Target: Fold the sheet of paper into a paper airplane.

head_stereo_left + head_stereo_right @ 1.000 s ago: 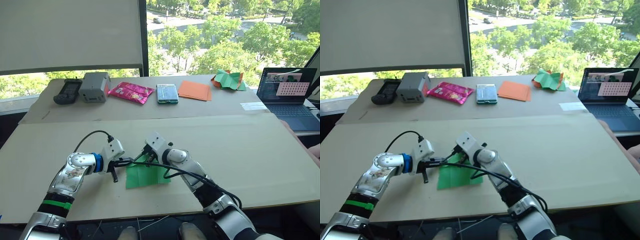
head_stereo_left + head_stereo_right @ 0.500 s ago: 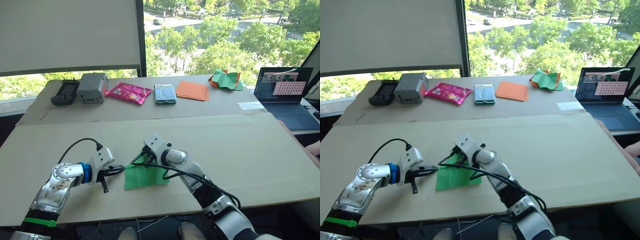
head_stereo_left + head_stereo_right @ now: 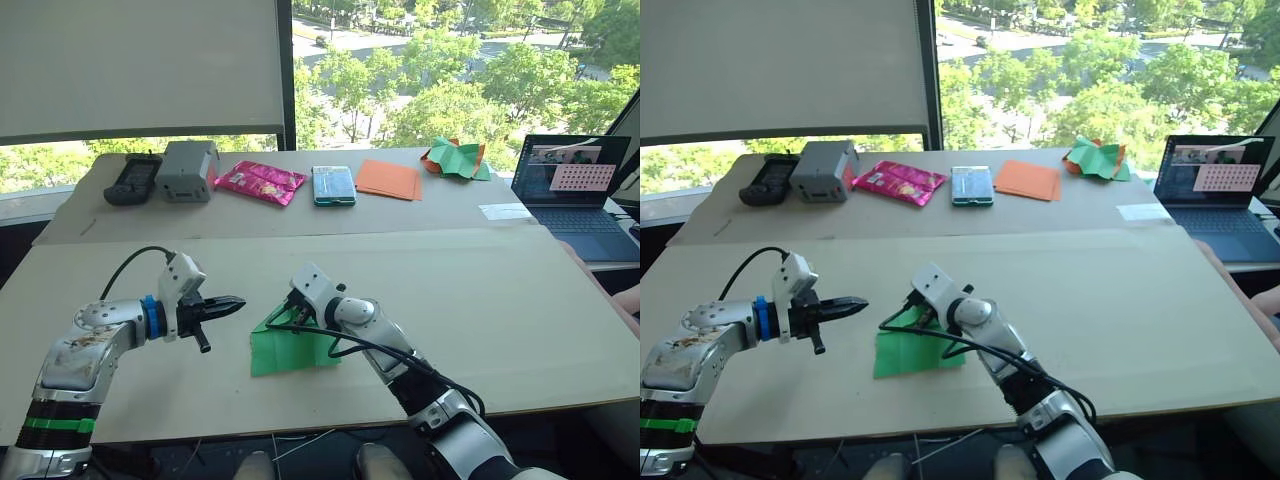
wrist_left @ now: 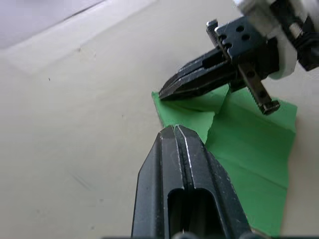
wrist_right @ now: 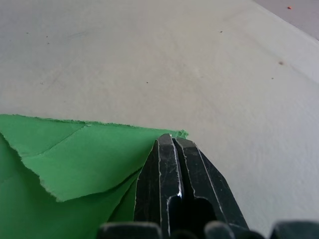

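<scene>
The right gripper (image 3: 291,311) is closed, its two black fingers pressed together with no gap, tips down on the far left corner of the green paper (image 3: 292,346). In the right wrist view the closed fingertips (image 5: 172,144) sit on the paper's upper layer just inside its torn-looking far edge, beside a folded-over triangular flap; whether any paper is pinched between them cannot be told. The left wrist view shows the same tips (image 4: 172,92) touching the corner where the flap begins.

The left gripper (image 3: 232,303) is also shut tight, fingers together, pointing toward the paper from the robot's left. It hangs above the table (image 3: 480,300), near the paper's left edge but apart from it, holding nothing.

The paper lies flat on the near part of the table, squarish, with a crease running across it and its far left corner folded in. It sits under and just in front of the right gripper, to the right of the left one.

Along the far side of the table stand a black handset (image 3: 134,180), a grey box (image 3: 186,171), a pink packet (image 3: 262,182), a small teal pack (image 3: 333,185), orange sheets (image 3: 390,180) and a crumpled green-and-orange heap (image 3: 456,159). A laptop (image 3: 583,195) is open at the far right.
</scene>
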`<state>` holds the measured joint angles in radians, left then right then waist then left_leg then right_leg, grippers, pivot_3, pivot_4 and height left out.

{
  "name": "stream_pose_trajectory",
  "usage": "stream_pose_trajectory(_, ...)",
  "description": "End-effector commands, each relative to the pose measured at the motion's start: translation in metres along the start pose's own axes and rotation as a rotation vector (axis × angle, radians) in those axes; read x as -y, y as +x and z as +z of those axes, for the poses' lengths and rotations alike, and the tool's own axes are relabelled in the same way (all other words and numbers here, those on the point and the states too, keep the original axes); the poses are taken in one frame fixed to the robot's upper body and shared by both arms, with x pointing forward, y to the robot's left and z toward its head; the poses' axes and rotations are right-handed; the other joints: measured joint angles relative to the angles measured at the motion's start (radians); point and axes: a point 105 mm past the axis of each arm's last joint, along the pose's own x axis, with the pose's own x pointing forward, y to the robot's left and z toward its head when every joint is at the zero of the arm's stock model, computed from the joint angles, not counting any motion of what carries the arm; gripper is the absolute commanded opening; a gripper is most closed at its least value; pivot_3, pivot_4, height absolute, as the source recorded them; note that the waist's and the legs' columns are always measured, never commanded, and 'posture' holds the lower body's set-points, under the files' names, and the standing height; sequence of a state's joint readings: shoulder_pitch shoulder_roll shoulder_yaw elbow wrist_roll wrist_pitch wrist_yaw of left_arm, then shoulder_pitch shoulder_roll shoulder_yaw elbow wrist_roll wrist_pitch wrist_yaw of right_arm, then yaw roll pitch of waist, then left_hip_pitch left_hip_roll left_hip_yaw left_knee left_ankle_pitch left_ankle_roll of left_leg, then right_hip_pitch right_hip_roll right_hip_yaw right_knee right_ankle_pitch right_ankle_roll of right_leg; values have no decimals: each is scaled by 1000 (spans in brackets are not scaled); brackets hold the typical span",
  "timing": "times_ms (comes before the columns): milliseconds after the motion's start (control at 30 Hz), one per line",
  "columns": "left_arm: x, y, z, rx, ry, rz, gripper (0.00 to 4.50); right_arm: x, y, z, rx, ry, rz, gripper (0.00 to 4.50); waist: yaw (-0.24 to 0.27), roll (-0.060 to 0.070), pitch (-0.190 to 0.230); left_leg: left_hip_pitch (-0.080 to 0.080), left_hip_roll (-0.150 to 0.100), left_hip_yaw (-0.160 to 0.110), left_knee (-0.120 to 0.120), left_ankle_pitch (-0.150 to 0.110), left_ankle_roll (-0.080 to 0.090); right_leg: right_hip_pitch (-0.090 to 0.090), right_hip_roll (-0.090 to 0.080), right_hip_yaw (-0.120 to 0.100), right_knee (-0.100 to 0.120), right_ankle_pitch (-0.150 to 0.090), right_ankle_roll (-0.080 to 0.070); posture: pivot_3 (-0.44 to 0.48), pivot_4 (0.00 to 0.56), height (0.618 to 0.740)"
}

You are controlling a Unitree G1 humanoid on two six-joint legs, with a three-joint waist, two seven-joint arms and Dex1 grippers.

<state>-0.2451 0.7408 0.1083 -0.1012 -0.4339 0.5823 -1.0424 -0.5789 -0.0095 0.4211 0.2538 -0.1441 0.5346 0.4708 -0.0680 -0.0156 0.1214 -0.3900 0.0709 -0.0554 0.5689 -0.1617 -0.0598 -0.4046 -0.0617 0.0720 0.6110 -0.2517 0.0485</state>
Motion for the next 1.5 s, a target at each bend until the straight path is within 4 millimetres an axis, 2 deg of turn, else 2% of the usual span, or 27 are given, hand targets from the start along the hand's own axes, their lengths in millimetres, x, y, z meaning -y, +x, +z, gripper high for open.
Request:
stream_pose_trajectory(33,8,14,5,34,11,-44,36,-6,1,-16,-63,18,26,0,0,0,0,0,0,0,0,0,0,0,0,0,0,0,0,0,150,706)
stream_pose_trajectory(167,16,39,-15,17,-36,-82,36,-4,-1,-10,-44,14,19,0,1,-1,-1,0,0,0,0,0,0,1,1,0,1,0,0,0,150,706)
stream_pose_trajectory(300,18,57,-36,-37,-28,-100,36,-2,-9,5,17,20,15,0,1,-3,0,-1,0,0,0,0,1,0,1,0,1,0,0,0,150,706)
stream_pose_trajectory(433,20,63,-54,-99,-2,-104,36,0,-22,22,82,27,11,0,7,-3,1,-2,0,0,0,0,1,0,1,0,1,0,0,0,150,706)
stream_pose_trajectory(633,26,67,-67,-137,10,-113,36,-1,-51,46,206,62,9,0,23,-2,1,-2,0,0,1,0,0,0,1,0,0,0,0,0,150,706)
stream_pose_trajectory(767,30,67,-78,-164,11,-116,0,0,-78,55,268,83,10,1277,27,-2,1,-2,0,0,1,0,0,0,0,0,-1,0,0,0,150,706)
stream_pose_trajectory(833,31,67,-79,-164,9,-118,0,2,-98,53,283,103,10,1920,29,-2,1,-2,0,0,1,0,0,0,0,0,-1,0,0,0,150,706)
stream_pose_trajectory(967,33,69,-80,-167,11,-123,0,2,-128,18,173,103,15,3278,31,-3,1,-2,0,1,1,0,0,0,-2,0,-3,0,0,0,150,706)
stream_pose_trajectory(1100,34,71,-80,-166,11,-130,0,-6,-149,-8,94,110,68,3278,31,-1,3,-1,-3,4,1,-1,-1,0,-9,-4,-4,0,0,0,150,706)
stream_pose_trajectory(1200,33,72,-81,-167,10,-131,0,-21,-160,-24,36,109,148,3278,30,0,5,-1,-5,6,2,-1,-1,1,-15,-9,-9,0,1,0,150,706)
stream_pose_trajectory(1300,33,74,-81,-170,10,-134,0,-28,-159,-38,-20,98,162,2424,29,-1,7,-1,-5,5,2,-1,-1,2,-17,-11,-17,0,1,0,150,706)
stream_pose_trajectory(1500,35,77,-80,-167,12,-142,0,-36,-152,-60,-98,44,170,332,35,-6,9,-2,-7,10,4,-1,-2,1,-27,-18,-19,0,1,0,150,706)
